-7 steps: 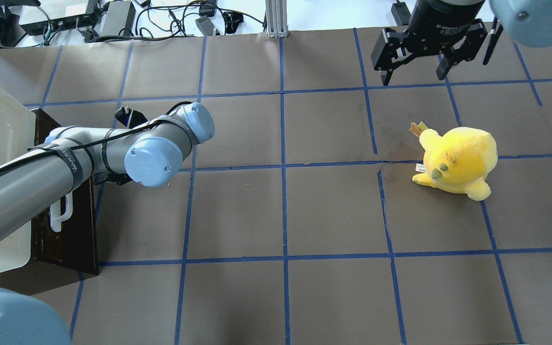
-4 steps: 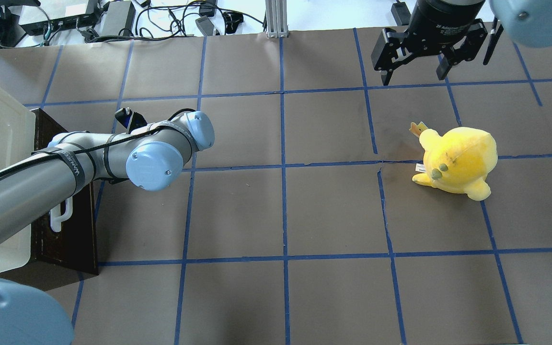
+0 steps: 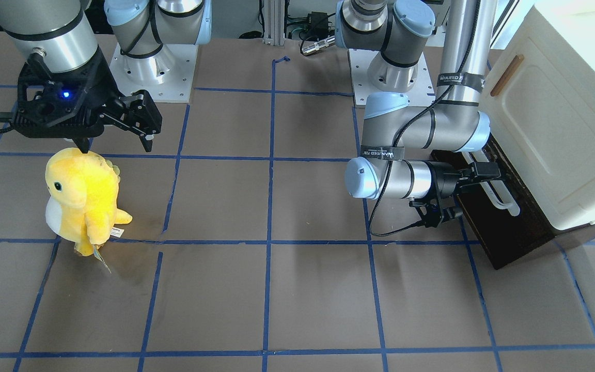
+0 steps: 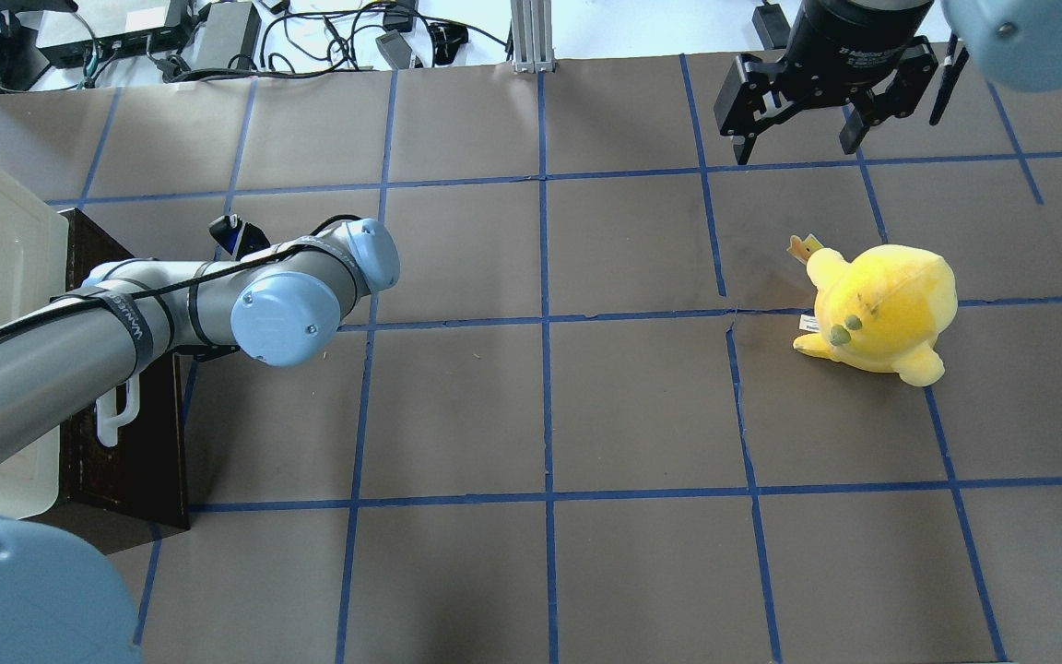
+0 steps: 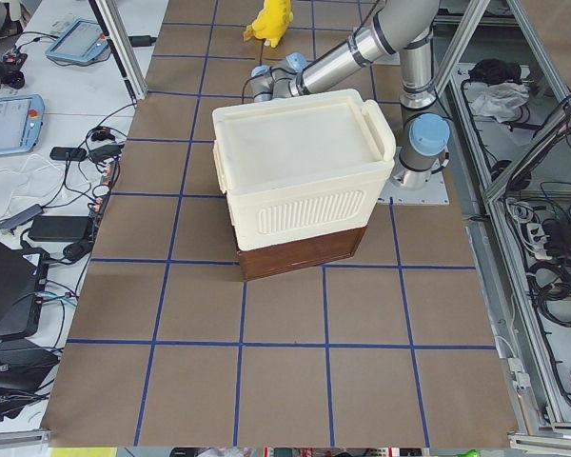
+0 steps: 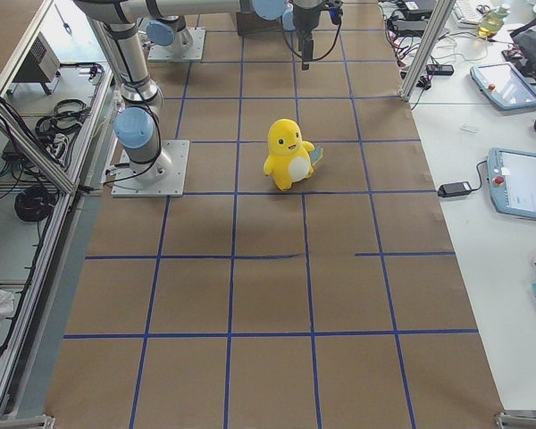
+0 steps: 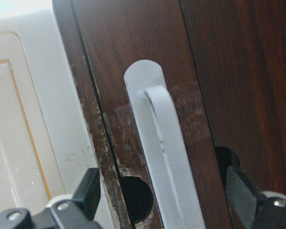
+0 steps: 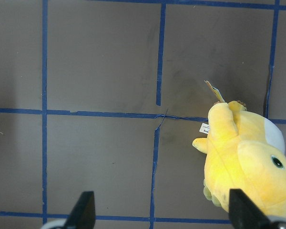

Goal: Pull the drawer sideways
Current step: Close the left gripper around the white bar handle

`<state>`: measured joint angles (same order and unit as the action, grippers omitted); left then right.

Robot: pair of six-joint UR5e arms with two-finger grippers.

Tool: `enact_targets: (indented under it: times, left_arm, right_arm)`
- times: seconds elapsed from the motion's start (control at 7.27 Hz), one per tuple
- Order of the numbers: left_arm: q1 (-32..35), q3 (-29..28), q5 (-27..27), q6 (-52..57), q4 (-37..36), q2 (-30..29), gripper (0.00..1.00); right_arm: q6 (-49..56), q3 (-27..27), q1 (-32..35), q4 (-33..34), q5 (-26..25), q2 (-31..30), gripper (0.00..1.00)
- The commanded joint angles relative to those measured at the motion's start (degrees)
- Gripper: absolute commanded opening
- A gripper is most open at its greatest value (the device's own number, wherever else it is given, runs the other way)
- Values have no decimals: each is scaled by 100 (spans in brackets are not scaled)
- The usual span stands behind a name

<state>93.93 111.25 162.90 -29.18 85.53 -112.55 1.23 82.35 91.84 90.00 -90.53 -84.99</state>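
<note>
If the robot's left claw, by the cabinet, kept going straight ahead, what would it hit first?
Most likely the long white bar handle, which sits between the fingers of the open left gripper; the dark brown wooden drawer front lies just behind. Exact depth is unclear.

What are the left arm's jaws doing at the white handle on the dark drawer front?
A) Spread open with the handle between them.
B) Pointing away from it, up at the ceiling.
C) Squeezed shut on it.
A: in the left wrist view the white handle on the drawer runs between the left jaws, with a gap on each side.
</note>
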Motion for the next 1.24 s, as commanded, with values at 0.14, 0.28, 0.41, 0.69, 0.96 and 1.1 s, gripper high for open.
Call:
enact_targets:
  times: [0.14,0.28,0.41,0.69,0.96,1.1]
  left_arm:
    - [-6,2,-39,-8,-1,5,81]
    - [-6,-6,-57,0,-10,5,80]
    - [-6,-6,-66,0,-10,5,78]
    - [-6,2,-66,0,-10,5,72]
    - [-6,2,-74,0,-10,5,60]
    - [-6,2,-40,0,-1,5,59]
  right_arm:
    - [0,0,0,0,0,0,100]
    - [0,0,0,0,0,0,100]
    - [0,0,0,0,0,0,100]
    - [0,0,0,0,0,0,100]
    - [0,0,0,0,0,0,100]
    - [0,0,0,0,0,0,100]
